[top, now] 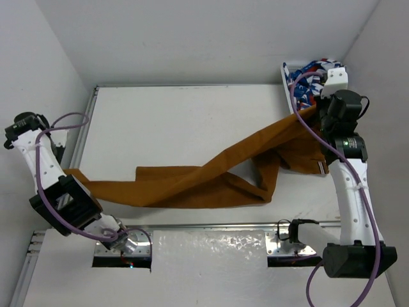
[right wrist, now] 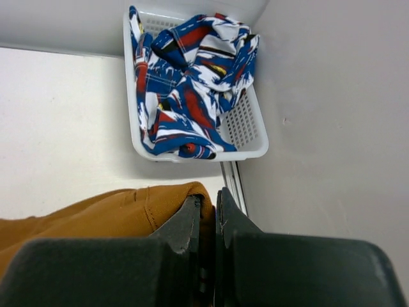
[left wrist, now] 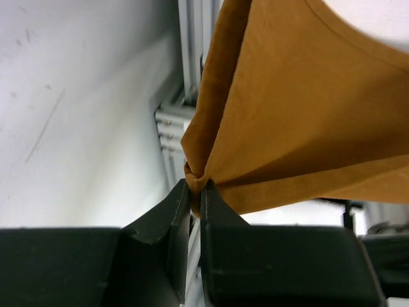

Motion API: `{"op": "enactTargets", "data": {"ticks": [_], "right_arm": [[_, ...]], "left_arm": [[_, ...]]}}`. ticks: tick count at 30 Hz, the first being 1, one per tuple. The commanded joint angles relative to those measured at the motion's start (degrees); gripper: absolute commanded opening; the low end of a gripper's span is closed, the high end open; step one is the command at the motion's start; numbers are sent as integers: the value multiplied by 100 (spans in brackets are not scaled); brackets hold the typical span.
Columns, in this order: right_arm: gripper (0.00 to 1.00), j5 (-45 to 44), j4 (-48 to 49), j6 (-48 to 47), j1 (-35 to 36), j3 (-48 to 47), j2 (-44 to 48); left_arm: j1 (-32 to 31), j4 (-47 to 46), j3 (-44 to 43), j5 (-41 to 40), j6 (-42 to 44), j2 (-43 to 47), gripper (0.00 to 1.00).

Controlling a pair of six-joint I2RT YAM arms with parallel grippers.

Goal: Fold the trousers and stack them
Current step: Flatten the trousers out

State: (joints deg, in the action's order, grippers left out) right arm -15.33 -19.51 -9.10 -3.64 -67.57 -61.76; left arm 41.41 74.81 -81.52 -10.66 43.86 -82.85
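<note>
The mustard-brown trousers (top: 192,182) are stretched across the table from the left edge up to the right back corner, twisted in the middle. My left gripper (left wrist: 195,190) is shut on a bunched end of the trousers (left wrist: 287,109) at the left table edge (top: 71,171). My right gripper (right wrist: 208,203) is shut on the other end of the trousers (right wrist: 115,214) and holds it lifted near the right back (top: 312,110). A fold hangs down below the right gripper with a pale strip (top: 319,167) showing.
A white basket (right wrist: 252,137) holding a blue-red-white patterned cloth (right wrist: 192,83) stands in the right back corner, also in the top view (top: 305,80). Grey walls close in left, back and right. A metal rail (top: 211,225) runs along the near edge.
</note>
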Motion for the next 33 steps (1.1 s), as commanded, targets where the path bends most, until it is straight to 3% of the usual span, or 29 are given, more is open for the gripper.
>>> {"op": "enactTargets", "data": {"ticks": [1,4,5,6,7,8,9,10,11,12,13,14,15,17,19,21,25,28,31,33], "right_arm": [[0,3,412,-92,-40,-231,138],[0,153,500,22,-32,-55,-11],[0,362,596,66,-32,6,-108],[0,460,641,188,-32,111,-178],[0,574,659,268,-23,121,-257],[0,775,685,364,-5,147,-458],[0,830,685,400,3,130,-573],[0,839,642,435,12,113,-687],[0,848,598,444,30,26,-915],[0,839,519,445,56,-45,-1021],[0,830,327,445,74,-107,-1101],[0,839,264,471,100,-177,-1197],[0,848,211,480,126,-177,-1198],[0,839,210,523,170,-55,-1111],[0,830,193,541,188,-2,-1058],[0,830,97,480,197,25,-996],[0,813,-44,401,214,25,-900],[0,997,-9,392,223,112,-794],[0,1050,-53,409,232,121,-812],[0,1111,-79,436,241,147,-820]], "left_arm": [[-150,-106,126,-631,345,-212,0],[-711,-676,93,-657,-339,-1520,0],[-1096,-791,-273,-474,-525,-2394,3],[-1274,-809,-651,-281,-710,-2907,32],[-1441,-766,-1134,-44,-1164,-3400,38],[-1677,-313,-2722,689,-1378,-4553,43],[-1723,-65,-3852,1010,-1641,-5156,45],[-1750,51,-5821,1143,-2418,-5641,47],[-1881,-392,-6136,1406,-2469,-5672,50],[-1891,-762,-6070,1521,-2870,-5411,52],[-1891,-1227,-5199,1749,-2935,-5043,54],[-1899,-2145,-4590,2221,-2918,-4117,64],[-1900,-2589,-3296,2295,-2831,-3629,71],[-1900,-3451,-2338,1747,-2751,-2620,77],[-1629,-3290,-1624,1558,-2532,-2159,73],[-1086,-3043,-1081,1968,-2296,-1764,68],[-512,-2368,-445,1489,-1636,-1446,63],[181,-2190,142,1994,-655,-1033,64],[455,-2382,495,2050,120,-453,65],[736,-2532,952,2303,1279,13,65]]}}
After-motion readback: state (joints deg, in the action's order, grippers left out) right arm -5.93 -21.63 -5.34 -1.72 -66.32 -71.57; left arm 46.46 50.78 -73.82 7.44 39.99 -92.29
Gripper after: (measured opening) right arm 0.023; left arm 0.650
